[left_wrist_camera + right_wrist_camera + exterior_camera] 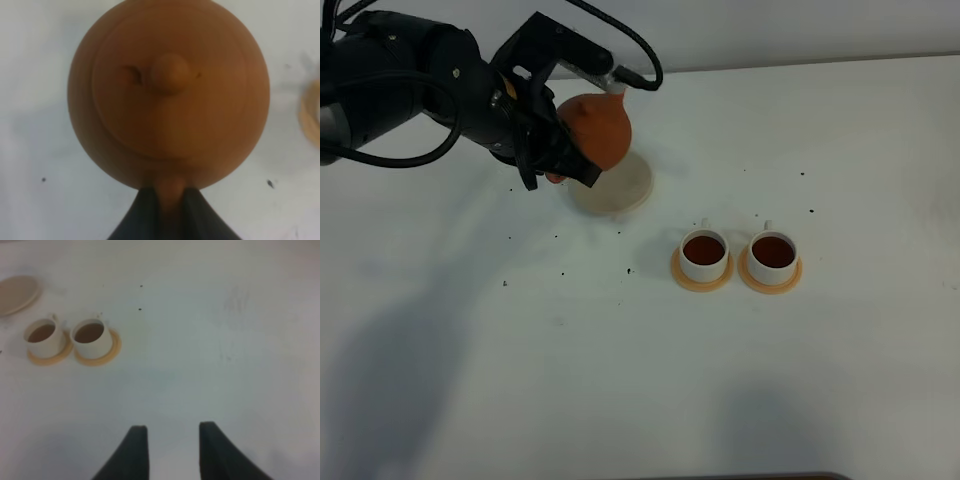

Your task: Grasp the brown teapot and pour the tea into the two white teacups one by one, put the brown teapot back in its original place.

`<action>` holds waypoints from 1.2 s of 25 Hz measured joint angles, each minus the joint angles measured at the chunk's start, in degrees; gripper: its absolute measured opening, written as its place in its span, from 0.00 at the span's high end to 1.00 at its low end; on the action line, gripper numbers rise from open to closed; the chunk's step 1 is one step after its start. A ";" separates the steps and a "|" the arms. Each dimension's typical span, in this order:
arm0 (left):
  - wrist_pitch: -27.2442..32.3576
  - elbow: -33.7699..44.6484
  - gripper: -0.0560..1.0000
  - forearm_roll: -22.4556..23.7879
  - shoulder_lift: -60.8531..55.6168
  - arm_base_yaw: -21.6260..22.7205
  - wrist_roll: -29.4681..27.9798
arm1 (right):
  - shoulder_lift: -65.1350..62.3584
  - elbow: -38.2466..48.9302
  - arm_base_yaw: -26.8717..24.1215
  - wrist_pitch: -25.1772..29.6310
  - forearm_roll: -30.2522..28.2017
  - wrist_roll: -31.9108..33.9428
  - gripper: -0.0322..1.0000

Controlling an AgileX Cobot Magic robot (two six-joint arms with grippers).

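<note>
My left gripper is shut on the handle of the brown teapot and holds it in the air just above the pale beige saucer. In the left wrist view the teapot fills the frame, its lid knob up, its handle between my fingers. The two white teacups stand side by side on orange coasters, both holding dark tea. They also show in the right wrist view. My right gripper is open and empty over bare table.
The white table carries several small dark specks near the saucer and cups. The saucer's edge shows in the right wrist view. The black left arm reaches in from the upper left.
</note>
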 joint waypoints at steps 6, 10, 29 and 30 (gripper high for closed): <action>-3.99 0.00 0.84 4.17 1.84 0.00 -10.91 | 0.00 0.00 0.00 0.00 0.00 0.00 0.73; -7.80 0.00 0.84 4.35 5.53 0.00 -14.99 | 0.00 0.00 0.00 0.00 0.00 0.00 0.73; -14.08 0.00 0.84 2.76 14.76 0.00 -19.65 | 0.00 0.00 0.00 0.00 0.00 0.00 0.73; -14.08 0.00 0.84 2.71 14.76 0.00 -19.65 | 0.00 0.00 0.00 0.00 0.00 0.00 0.73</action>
